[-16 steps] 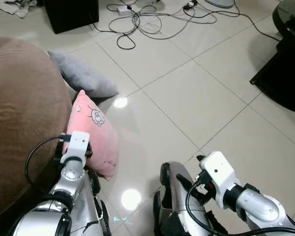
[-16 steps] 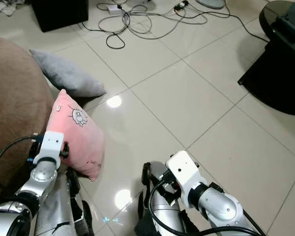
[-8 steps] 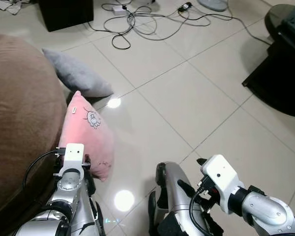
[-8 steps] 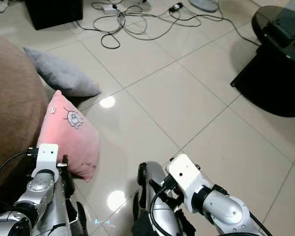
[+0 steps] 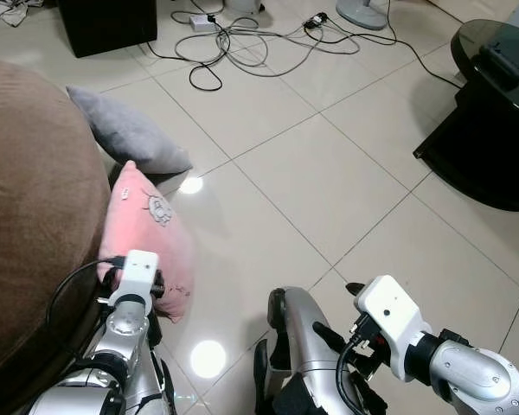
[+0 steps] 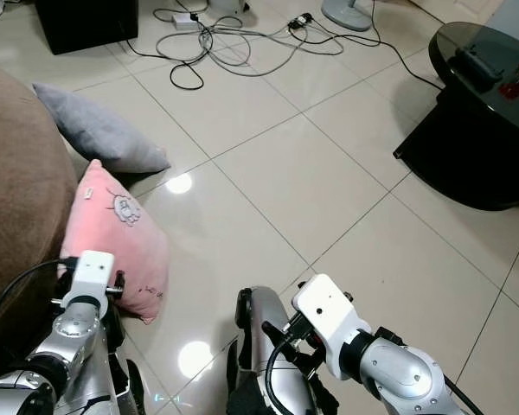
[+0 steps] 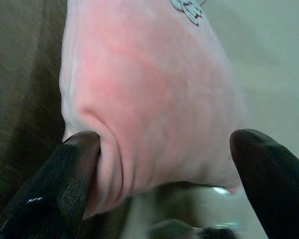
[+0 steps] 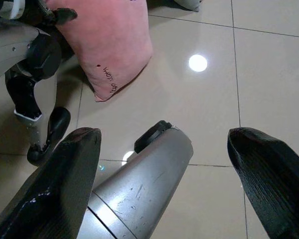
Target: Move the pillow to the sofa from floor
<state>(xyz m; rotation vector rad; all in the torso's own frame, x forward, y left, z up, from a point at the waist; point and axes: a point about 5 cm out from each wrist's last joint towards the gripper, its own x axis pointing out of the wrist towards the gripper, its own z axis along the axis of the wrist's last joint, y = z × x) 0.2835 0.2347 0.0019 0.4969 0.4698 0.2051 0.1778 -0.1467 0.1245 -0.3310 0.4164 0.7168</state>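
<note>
Left wrist view: pink pillow (image 7: 149, 99) bulges between spread fingers (image 7: 74, 174).

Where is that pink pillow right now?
In the left eye view the pink pillow stands on the floor at the robot's left, leaning against the brown sofa, just below the grey pillow, with the left pincer open around its lower edge.

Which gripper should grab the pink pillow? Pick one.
Left. The left gripper already straddles the pink pillow beside the sofa, fingers open around its edge. The right gripper hangs over bare floor.
</note>
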